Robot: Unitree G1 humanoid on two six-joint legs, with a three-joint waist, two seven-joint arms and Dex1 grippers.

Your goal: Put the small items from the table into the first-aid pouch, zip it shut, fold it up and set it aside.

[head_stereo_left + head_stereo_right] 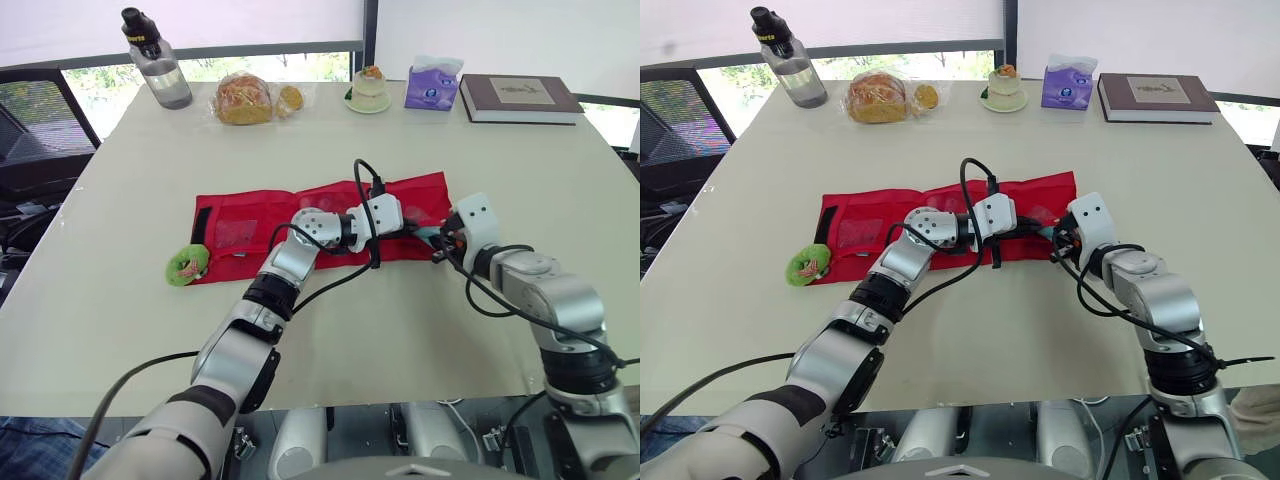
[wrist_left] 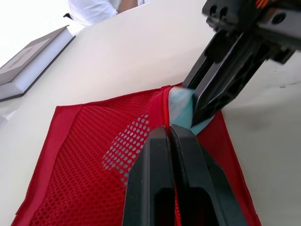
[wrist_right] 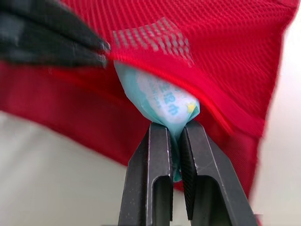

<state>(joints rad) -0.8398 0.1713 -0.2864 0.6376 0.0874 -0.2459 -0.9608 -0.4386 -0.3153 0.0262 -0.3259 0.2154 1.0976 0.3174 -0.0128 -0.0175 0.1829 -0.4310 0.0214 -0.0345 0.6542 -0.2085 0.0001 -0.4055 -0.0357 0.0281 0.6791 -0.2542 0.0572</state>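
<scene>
A pale worktop (image 1: 120, 300) by a bright window carries the opened red first-aid pouch (image 1: 250, 225) at its middle, with a bottle (image 1: 155, 60), bread (image 1: 243, 98), a tissue pack (image 1: 432, 88) and a book (image 1: 520, 98) along the far edge. The robot's left tool (image 2: 168, 129) is clenched on the pocket rim (image 3: 141, 59) of the mesh pocket at the pouch's right end, holding the mouth up. The right tool (image 3: 174, 126) grips the tail of a light-blue packet (image 3: 157, 96), whose front end sits just under that raised rim. The two tools are close together over the pouch's right end.

The likely risks lie in the push. The packet looks soft and is held only at its tip, so it could buckle against the rim rather than slide in. The rim could also slip from the left tool's pinch and close the mouth, or the pouch could drag across the worktop. A green ring-shaped item (image 1: 187, 265) lies at the pouch's left end, not yet packed.
</scene>
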